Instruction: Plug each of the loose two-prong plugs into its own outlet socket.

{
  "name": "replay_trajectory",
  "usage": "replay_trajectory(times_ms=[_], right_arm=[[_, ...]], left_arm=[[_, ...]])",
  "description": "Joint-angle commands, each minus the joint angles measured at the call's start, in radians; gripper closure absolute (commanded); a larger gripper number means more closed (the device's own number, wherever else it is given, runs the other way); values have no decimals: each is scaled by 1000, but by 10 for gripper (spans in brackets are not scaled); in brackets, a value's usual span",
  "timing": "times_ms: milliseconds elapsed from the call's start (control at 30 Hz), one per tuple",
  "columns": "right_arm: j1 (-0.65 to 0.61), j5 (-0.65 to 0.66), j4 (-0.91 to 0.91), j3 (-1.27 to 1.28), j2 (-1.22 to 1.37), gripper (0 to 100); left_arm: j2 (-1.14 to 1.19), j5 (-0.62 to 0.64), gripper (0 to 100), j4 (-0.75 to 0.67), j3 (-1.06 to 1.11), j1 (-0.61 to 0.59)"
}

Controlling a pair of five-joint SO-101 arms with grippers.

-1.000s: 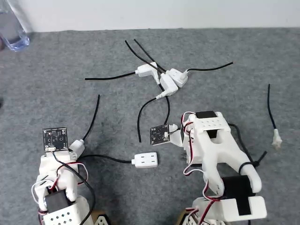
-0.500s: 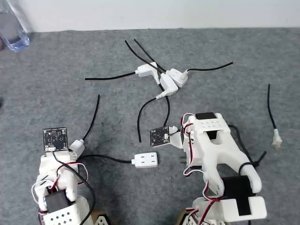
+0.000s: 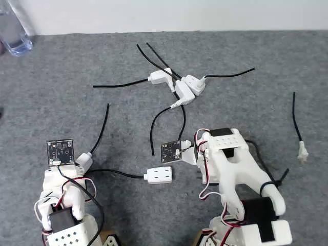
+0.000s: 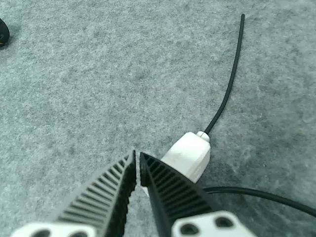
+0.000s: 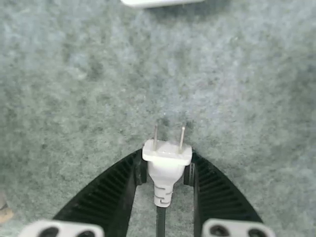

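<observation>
My right hand (image 5: 166, 169) is open around a plug (image 5: 167, 154), prongs forward; my left hand (image 4: 138, 165) is closed empty, just beside a cable end (image 4: 190, 155).

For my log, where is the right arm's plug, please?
The right wrist view shows the plug between the right gripper's open fingers, prongs forward; in the high view, right of the white outlet socket.

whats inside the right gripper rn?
A white two-prong plug, its body between the right gripper's open fingers, with both prongs sticking out over the grey mat. Its cord runs back into the gripper, which covers the rest.
</observation>
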Motion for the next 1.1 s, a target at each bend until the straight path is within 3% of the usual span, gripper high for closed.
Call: replay_trajectory(times_ms=[0, 267, 567, 1000, 1067], right_arm=[[-24, -12, -31, 5, 7, 849], [-21, -15, -31, 9, 8, 906], [-54, -68, -18, 21, 38, 860], [-54, -72, 134, -183, 245, 862], [-48, -72, 134, -181, 243, 900]], left_arm=[[-2, 2, 987, 3, -4, 3], [-2, 2, 987, 3, -4, 3], [2, 2, 987, 3, -4, 5], [-2, 2, 987, 64, -4, 11], [-2, 2, 987, 64, -4, 11]])
